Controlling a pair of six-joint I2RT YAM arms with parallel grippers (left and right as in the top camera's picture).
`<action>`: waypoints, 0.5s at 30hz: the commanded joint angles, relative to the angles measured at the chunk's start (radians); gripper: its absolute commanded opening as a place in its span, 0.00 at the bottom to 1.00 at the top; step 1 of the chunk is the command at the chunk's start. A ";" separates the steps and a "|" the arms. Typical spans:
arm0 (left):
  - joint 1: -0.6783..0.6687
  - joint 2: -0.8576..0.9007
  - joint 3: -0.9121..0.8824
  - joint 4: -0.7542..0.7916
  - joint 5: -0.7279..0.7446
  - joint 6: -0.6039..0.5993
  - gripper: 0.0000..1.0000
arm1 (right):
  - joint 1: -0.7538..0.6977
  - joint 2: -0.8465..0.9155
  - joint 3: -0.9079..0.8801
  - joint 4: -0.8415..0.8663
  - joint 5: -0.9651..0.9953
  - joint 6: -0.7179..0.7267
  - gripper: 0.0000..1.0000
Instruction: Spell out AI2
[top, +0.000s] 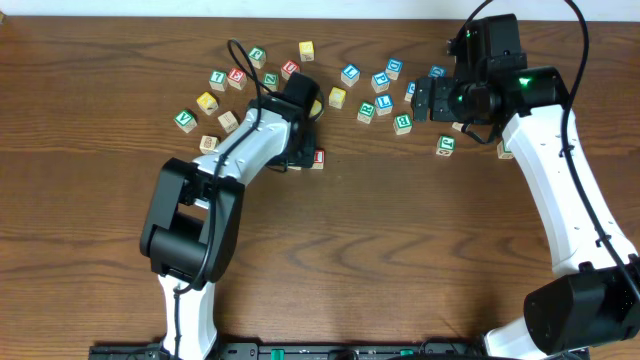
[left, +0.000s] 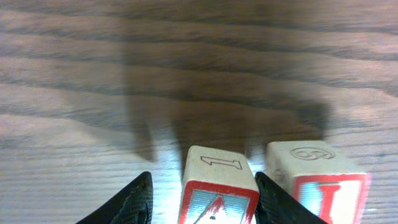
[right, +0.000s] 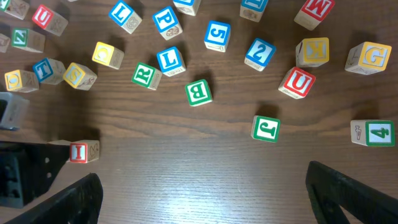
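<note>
In the left wrist view the A cube (left: 217, 194), red-framed with a red A, stands on the table between the fingers of my left gripper (left: 202, 208). The jaws are open: a gap shows on the left side, and the right finger is close against the cube. The I cube (left: 324, 190) stands just to its right, a small gap between the two. From overhead the I cube (top: 318, 158) shows beside my left gripper (top: 303, 157), which hides the A cube. The blue 2 cube (right: 259, 53) lies among the scattered cubes. My right gripper (right: 202, 186) hangs wide open over bare wood.
Several loose letter cubes lie scattered across the far half of the table, among them a green J (right: 265, 129), a green B (right: 199, 93), a red U (right: 296, 83) and a green 4 (right: 372, 132). The right arm (top: 560, 190) reaches in from the right.
</note>
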 joint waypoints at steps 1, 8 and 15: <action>0.042 -0.065 0.051 -0.027 0.005 0.014 0.50 | 0.004 -0.006 -0.001 -0.002 0.008 0.012 0.99; 0.103 -0.192 0.053 -0.063 0.006 0.035 0.50 | 0.004 -0.006 -0.001 -0.002 0.008 0.012 0.99; 0.128 -0.310 0.053 -0.071 0.005 0.039 0.50 | 0.004 -0.006 -0.001 0.006 0.008 0.012 0.99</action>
